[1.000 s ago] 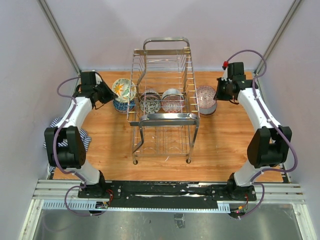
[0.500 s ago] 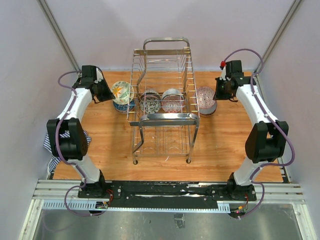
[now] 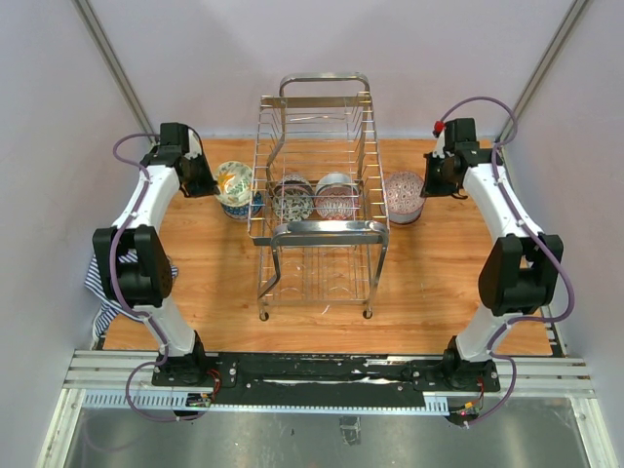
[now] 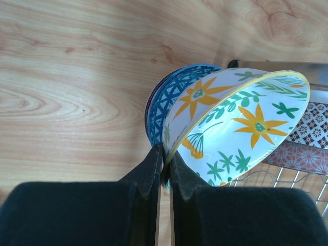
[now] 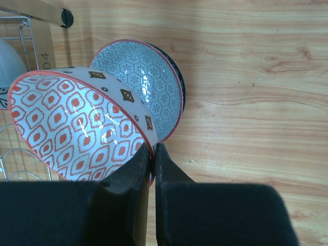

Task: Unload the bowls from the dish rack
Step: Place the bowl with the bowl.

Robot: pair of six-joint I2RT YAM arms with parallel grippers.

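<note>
Arms outstretched, bowls in jaws

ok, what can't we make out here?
- Left wrist: blue lattice bowl mostly hidden behind the flowered bowl; contact unclear.
- Right wrist: dish rack cut by the left edge; teal bowl partly covered by the red-diamond bowl.
- Top: two racked bowls too small, screened by wires.

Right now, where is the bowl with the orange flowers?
In the top view the flower bowl is left of the dish rack, tilted, its rim pinched by the left end effector, over a blue lattice bowl on the table.
</note>
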